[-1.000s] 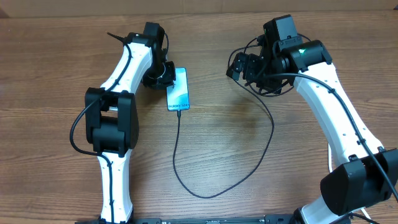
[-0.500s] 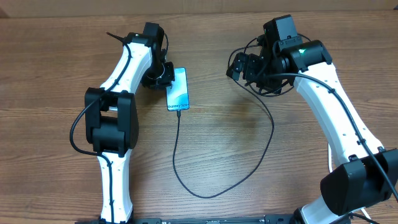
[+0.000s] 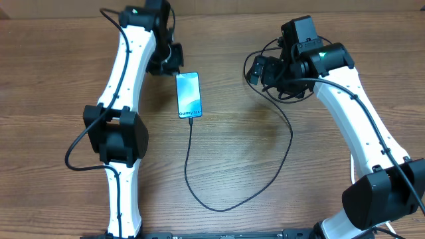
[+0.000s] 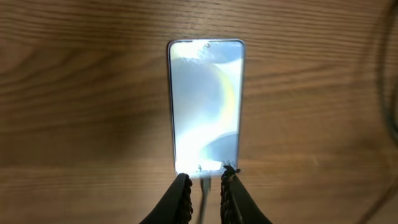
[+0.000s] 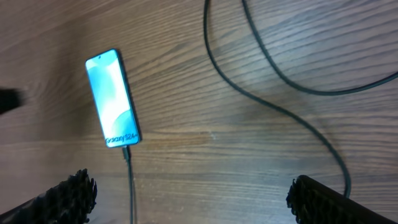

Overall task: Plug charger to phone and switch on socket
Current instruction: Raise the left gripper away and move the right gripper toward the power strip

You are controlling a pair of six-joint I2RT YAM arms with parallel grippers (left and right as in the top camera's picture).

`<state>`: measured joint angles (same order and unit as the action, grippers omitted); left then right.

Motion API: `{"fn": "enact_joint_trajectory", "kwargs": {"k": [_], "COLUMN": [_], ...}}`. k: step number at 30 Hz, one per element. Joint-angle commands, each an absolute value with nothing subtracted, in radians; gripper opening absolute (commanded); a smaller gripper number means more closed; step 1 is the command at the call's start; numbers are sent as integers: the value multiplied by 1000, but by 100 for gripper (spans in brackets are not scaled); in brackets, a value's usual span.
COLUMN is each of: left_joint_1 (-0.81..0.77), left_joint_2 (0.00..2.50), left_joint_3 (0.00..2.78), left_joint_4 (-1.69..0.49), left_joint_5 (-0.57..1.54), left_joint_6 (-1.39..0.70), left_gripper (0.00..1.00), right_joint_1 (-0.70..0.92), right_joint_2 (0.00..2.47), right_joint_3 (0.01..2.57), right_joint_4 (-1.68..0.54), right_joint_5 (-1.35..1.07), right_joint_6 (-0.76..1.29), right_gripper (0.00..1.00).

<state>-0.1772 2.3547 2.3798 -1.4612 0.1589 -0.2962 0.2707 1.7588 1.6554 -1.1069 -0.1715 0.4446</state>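
Observation:
The phone [image 3: 188, 95] lies flat on the wooden table, its blue-teal screen lit. It also shows in the left wrist view [image 4: 205, 106] and the right wrist view [image 5: 112, 98]. The thin black charger cable [image 3: 189, 166] is plugged into the phone's bottom edge, loops toward the front and runs up to the right arm. My left gripper [image 3: 166, 61] hangs just beyond the phone's far end, narrowly open and empty [image 4: 204, 186]. My right gripper [image 3: 255, 70] is wide open and empty [image 5: 199, 196], above the table right of the phone. The socket and the charger's plug are out of view.
Loops of black cable [image 5: 280, 112] lie on the table under and around the right wrist [image 3: 285, 93]. The table's far edge [image 3: 219, 8] runs along the top of the overhead view.
My left gripper has pulled away from the phone's left side toward the far edge, leaving the phone fully uncovered. The right gripper has barely shifted.

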Motion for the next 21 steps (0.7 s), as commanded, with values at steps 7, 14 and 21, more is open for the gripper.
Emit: {"fn": "enact_joint_trajectory", "kwargs": {"k": [7,14,21], "left_joint_1": [-182,-182,-184], "left_joint_2": [2345,2249,2075], "left_joint_3": [2852,2878,2841], "left_joint_4": [-1690,-1690,-1690], "left_joint_5": [161,231,245], "left_joint_6": [-263,-224,-223], "left_gripper": [74,100,100], "right_joint_1": [258,209,142], "right_joint_2": [1728,1728,1718], "right_joint_3": [1649,1650,1650], "right_joint_4": [-1065,-1092,-1150], "right_joint_5": [119,123,123], "right_joint_6": [442,446,446], "right_gripper": [100,100,100]}}
